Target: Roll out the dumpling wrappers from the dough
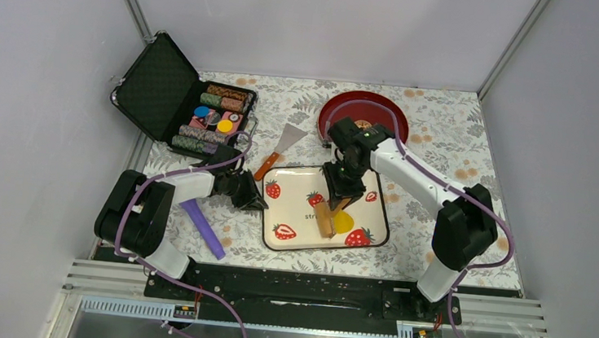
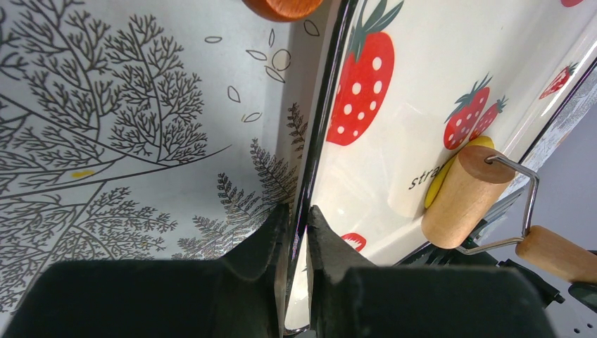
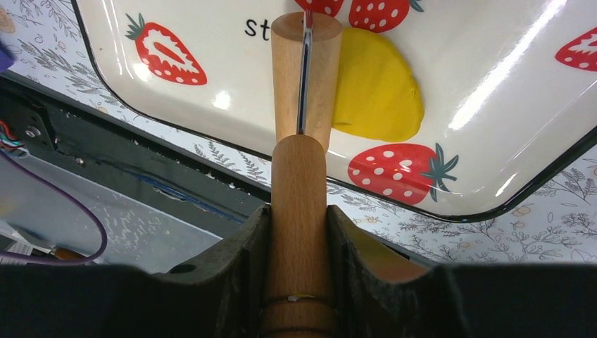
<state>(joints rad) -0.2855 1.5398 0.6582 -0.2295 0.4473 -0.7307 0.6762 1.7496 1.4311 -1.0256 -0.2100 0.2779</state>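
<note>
The yellow dough [image 1: 343, 222] lies flattened on the strawberry-print tray [image 1: 295, 183]; it also shows in the right wrist view [image 3: 376, 88] and the left wrist view [image 2: 445, 176]. A wooden roller [image 1: 324, 218] rests across the dough's left side. My right gripper [image 1: 338, 195] is shut on the roller's wooden handle [image 3: 298, 211], with the roller drum [image 3: 304, 70] beyond it. My left gripper [image 1: 258, 200] is shut on the tray's left rim [image 2: 320, 134], pinching the edge between the fingers [image 2: 271, 232]. The roller also shows in the left wrist view [image 2: 464, 197]. No separate round wrappers show.
A red plate [image 1: 364, 111] stands behind the tray. A spatula with an orange handle [image 1: 278, 151] lies left of it. An open black case of poker chips [image 1: 195, 111] is at the back left. A purple stick [image 1: 203, 228] lies near the left arm's base.
</note>
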